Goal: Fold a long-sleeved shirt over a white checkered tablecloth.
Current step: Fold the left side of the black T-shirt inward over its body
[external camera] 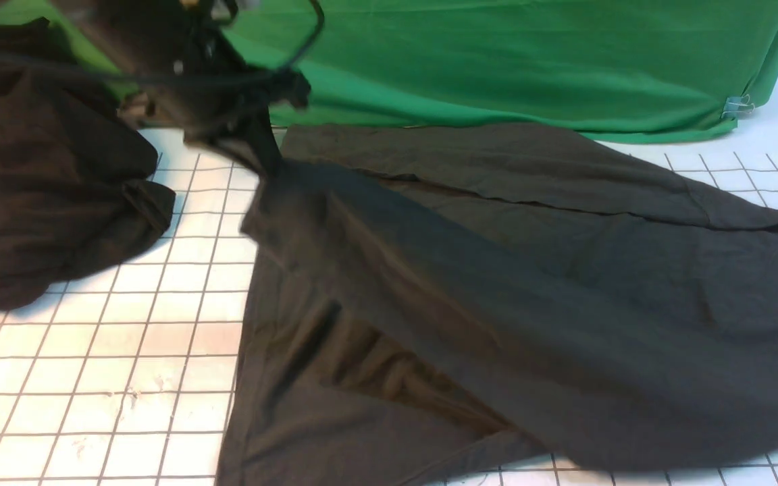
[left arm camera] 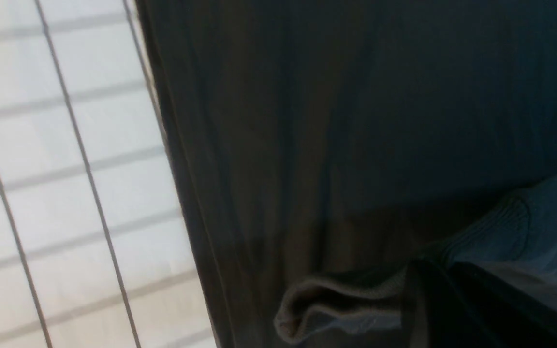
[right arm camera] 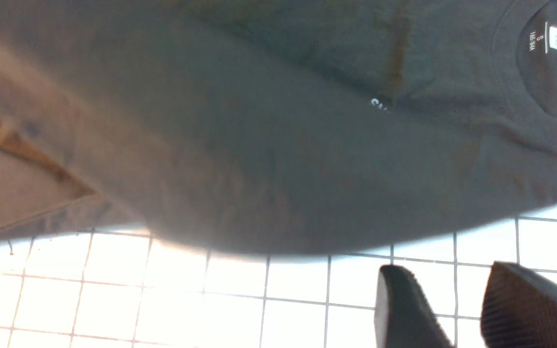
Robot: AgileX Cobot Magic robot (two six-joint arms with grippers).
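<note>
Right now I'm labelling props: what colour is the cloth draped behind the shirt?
The draped cloth is green; clearest in front view.

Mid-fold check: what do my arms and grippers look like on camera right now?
The left arm is black and blurred, with a thin black cable looping off it. The right gripper has two dark, blunt fingers with fine ribbed pads. No markings are visible.

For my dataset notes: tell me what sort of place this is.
Likely a robot-lab test bench: gridded tablecloth, green cloth as backdrop, fastened with a binder clip, shirt partly lifted for folding.
</note>
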